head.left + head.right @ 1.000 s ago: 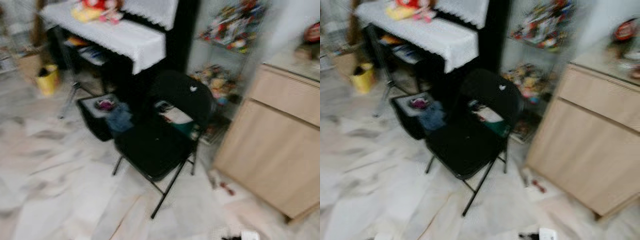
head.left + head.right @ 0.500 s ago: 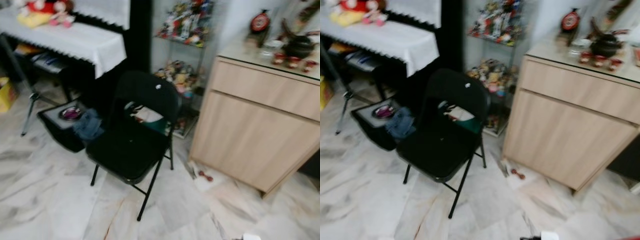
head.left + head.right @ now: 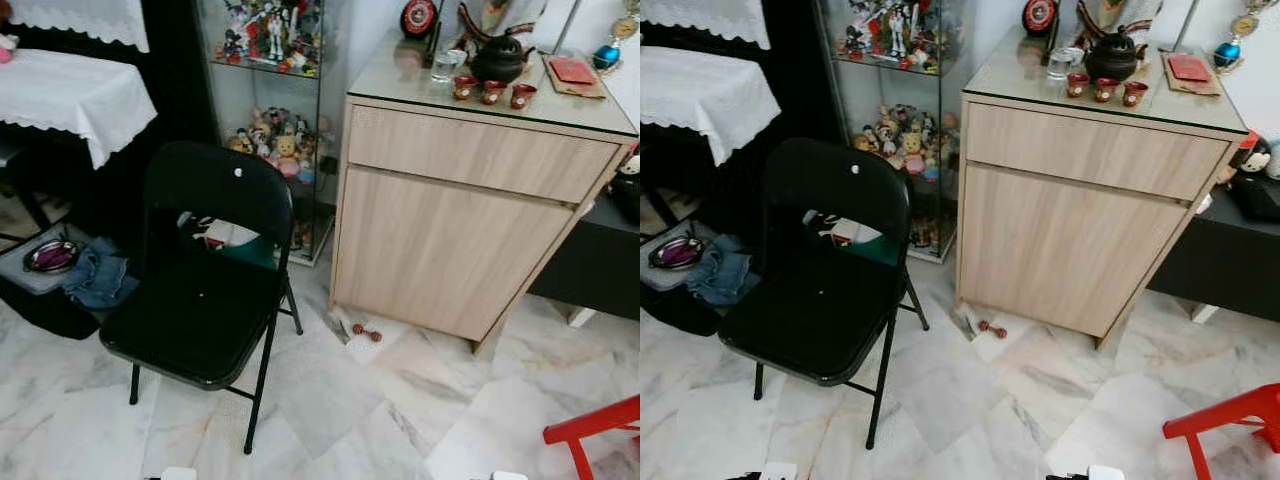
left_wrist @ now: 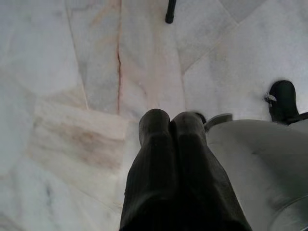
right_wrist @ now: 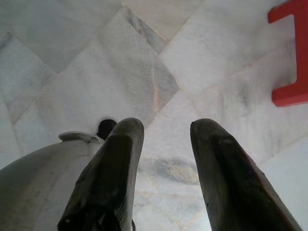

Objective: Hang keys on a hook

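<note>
My left gripper (image 4: 172,120) hangs low over the marble floor (image 4: 72,72), its two black fingers pressed together with nothing between them. My right gripper (image 5: 166,130) also points down at the floor; its fingers (image 5: 113,163) stand well apart and hold nothing. A red stool leg (image 5: 293,53) lies just beyond the right gripper. Ahead stands a light wooden cabinet (image 3: 450,230) with a black teapot (image 3: 498,58) and small red cups (image 3: 491,92) on its glass top.
A black folding chair (image 3: 200,290) stands to the left front. Behind it is a glass case of figurines (image 3: 270,130) and a table with a white cloth (image 3: 70,90). A black box with jeans (image 3: 95,280) sits at the left. A red stool (image 3: 595,425) is at the lower right.
The camera has swung right and the blur has cleared. The chair sits further left in the picture, and the whole cabinet and the red stool have come into view.
</note>
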You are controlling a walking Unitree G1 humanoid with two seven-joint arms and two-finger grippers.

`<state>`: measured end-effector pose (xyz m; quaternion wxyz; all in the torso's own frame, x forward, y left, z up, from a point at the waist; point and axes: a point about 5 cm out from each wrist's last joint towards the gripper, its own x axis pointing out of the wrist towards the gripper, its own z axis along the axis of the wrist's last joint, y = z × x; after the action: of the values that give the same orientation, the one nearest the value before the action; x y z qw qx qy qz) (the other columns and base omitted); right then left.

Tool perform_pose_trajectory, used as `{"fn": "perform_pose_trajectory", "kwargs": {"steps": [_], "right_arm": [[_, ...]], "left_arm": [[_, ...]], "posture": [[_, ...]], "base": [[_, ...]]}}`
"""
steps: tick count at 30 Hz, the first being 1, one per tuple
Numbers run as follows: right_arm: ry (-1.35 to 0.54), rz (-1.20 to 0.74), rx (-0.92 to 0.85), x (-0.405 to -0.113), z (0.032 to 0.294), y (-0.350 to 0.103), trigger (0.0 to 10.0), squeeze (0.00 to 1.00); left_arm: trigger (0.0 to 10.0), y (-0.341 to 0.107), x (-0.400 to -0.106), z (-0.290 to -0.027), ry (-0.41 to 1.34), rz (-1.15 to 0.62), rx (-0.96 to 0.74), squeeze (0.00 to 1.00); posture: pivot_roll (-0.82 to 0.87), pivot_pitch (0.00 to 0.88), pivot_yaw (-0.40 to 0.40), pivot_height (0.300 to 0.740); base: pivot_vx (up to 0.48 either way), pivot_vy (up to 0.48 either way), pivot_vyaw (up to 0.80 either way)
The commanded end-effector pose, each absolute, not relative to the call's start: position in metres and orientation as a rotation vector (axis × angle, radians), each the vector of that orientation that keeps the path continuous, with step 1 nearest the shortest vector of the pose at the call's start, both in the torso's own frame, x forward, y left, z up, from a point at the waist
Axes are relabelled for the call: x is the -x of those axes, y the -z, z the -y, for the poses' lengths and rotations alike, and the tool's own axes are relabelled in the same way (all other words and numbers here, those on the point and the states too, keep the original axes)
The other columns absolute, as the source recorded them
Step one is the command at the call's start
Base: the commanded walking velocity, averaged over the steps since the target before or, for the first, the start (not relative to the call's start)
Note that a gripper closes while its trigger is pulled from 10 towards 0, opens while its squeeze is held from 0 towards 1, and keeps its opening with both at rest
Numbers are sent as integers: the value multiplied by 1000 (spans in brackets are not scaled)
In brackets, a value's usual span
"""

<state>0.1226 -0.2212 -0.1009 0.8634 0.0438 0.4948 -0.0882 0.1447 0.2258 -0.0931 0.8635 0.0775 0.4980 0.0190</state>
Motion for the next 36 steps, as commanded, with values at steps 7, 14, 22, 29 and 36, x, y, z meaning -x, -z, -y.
{"fn": "perform_pose_trajectory", "kwargs": {"steps": [7,14,22,29,36], "right_arm": [[223,-1023,-118,-123,221,101,10000,0],[232,-1024,-120,-123,223,100,10000,0],[234,-1024,-121,-123,224,100,10000,0],[236,-1021,-120,-123,225,100,10000,0],[239,-1005,-127,-124,226,99,10000,0]], "left_arm": [[10000,94,-139,-230,-39,-1069,-180,0],[10000,95,-139,-229,-46,-1067,-177,0],[10000,95,-138,-229,-75,-1059,-149,0],[10000,95,-138,-229,-85,-1057,-137,0],[10000,95,-138,-228,-62,-1064,-165,0]], "posture": [[181,0,-23,740],[179,0,-25,740],[178,0,-27,740],[176,0,-29,740],[179,0,-32,740]], "base": [[0,-258,-712],[0,0,-711],[0,0,-707],[0,0,-704],[0,0,0]]}}
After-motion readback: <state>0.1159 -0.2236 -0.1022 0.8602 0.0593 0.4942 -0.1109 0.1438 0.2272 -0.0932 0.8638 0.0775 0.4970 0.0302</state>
